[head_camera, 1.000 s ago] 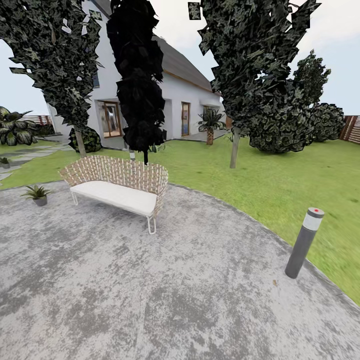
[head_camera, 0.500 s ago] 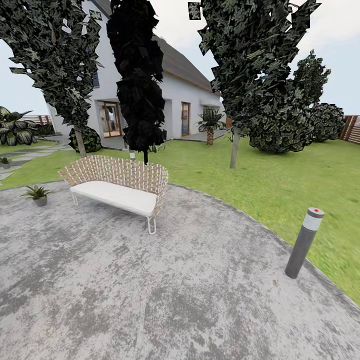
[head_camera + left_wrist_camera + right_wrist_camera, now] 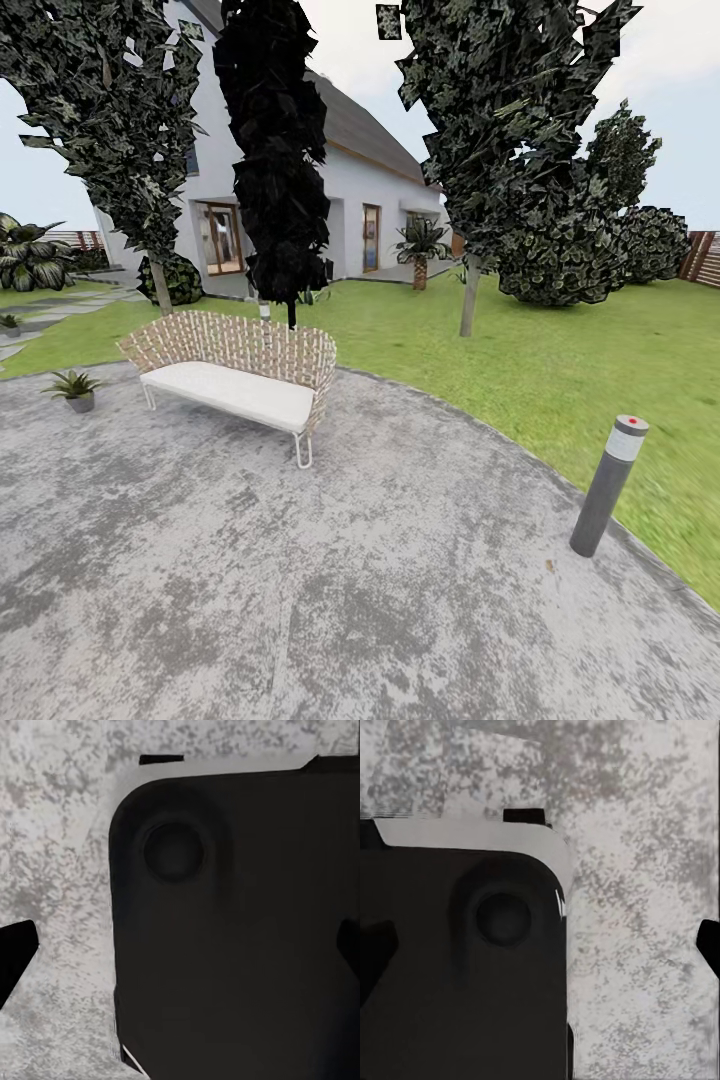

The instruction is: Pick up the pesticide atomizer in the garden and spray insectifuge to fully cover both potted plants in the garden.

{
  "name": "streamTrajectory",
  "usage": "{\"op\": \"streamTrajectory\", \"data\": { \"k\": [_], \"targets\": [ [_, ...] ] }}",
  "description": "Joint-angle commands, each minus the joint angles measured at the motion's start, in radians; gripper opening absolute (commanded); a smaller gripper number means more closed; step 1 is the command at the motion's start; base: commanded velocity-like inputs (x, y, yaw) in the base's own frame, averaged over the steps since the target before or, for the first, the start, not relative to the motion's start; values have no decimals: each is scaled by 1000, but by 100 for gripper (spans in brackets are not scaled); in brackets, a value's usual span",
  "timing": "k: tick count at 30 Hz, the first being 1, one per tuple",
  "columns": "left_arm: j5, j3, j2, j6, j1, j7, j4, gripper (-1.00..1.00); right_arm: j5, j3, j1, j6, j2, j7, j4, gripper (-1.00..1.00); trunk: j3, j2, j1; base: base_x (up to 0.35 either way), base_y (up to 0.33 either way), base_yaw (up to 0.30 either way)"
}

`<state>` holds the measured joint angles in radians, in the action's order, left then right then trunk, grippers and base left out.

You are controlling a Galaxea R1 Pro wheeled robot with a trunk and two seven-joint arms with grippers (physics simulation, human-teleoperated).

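**Robot stands on the paved circle, potted plants off to the far left**

Nearest the robot, grey mottled paving (image 3: 300, 600) spreads across the ground. In the left wrist view the left gripper's fingertips (image 3: 15, 956) sit at opposite edges with a wide gap between them, so the jaws are released; a dark rounded part of the robot (image 3: 240, 937) lies beneath, above the paving. In the right wrist view the right gripper's fingertips (image 3: 709, 945) are likewise spread far apart, jaws released, over another dark rounded body panel (image 3: 457, 975).

To the right, a grey bollard (image 3: 608, 485) with a red-dotted white top stands at the paving's edge. Farther on, left of centre, a woven bench (image 3: 235, 375) with a white cushion rests on the paving. Just left of it, one of the potted plants (image 3: 73, 387) sits near the paving's rim; a second small plant (image 3: 9, 323) lies farther back at the far left edge, by the stepping stones (image 3: 60, 310).

Beyond the bench, green lawn (image 3: 540, 370) stretches right, with dark trees (image 3: 275, 150) rising from it. Farthest stand the white house (image 3: 350, 190) and a brown fence (image 3: 702, 255).
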<state>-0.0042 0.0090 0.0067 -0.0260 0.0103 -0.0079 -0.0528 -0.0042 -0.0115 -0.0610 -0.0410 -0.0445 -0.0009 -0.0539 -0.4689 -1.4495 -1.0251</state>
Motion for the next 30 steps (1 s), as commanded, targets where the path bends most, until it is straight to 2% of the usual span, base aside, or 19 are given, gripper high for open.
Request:
{"op": "streamTrajectory", "data": {
  "k": [1,3,4,7,11,14,16,17,19,21,25,26,30],
  "targets": [
    [-1,1,6,-3,5,0,-5,100,0,-1,-6,-9,-6,-1,-5,100,-1,-1,0,0,0,0],
    [-2,2,17,-2,16,2,-16,100,0,-1,-18,-19,-17,-2,-16,100,-1,-1,0,0,0,0],
    [1,4,34,2,41,5,-383,100,0,-1,-63,-20,-26,-3,-238,100,-1,-1,0,0,0,0],
    [5,9,48,26,108,9,-417,100,1,1,-69,-21,-17,-3,-341,100,-1,-1,0,0,0,0],
    [26,7,46,77,176,10,-434,100,2,6,-71,-22,3,-4,-431,100,-1,-1,0,0,0,0],
    [47,3,34,112,227,9,-450,100,1,7,-72,-23,18,-5,-503,100,-1,-1,0,0,0,0],
    [61,1,15,132,268,8,-469,100,1,10,-72,-36,27,-6,-576,100,-1,-1,0,0,0,0],
    [66,1,3,140,291,7,-481,100,-2,11,-72,-60,35,-6,-615,100,-1,-1,0,0,0,0],
    [72,1,-5,147,310,7,-493,100,-5,9,-72,-86,49,-7,-643,100,-1,-1,0,0,0,0],
    [99,1,-12,160,330,5,-505,100,-8,5,-72,-116,66,-9,-668,100,-1,-1,0,0,0,0],
    [179,1,-18,173,344,5,-512,100,-11,-5,-72,-134,77,-9,-684,100,-1,-1,0,0,0,0],
    [228,0,-18,177,348,4,-514,100,-14,-19,-72,-140,79,-10,-688,100,-1,-1,0,0,0,0],
    [258,-2,-14,169,351,1,-516,100,-18,-39,-72,-145,82,-9,-682,100,-1,-1,0,0,0,0]
  ]
}}
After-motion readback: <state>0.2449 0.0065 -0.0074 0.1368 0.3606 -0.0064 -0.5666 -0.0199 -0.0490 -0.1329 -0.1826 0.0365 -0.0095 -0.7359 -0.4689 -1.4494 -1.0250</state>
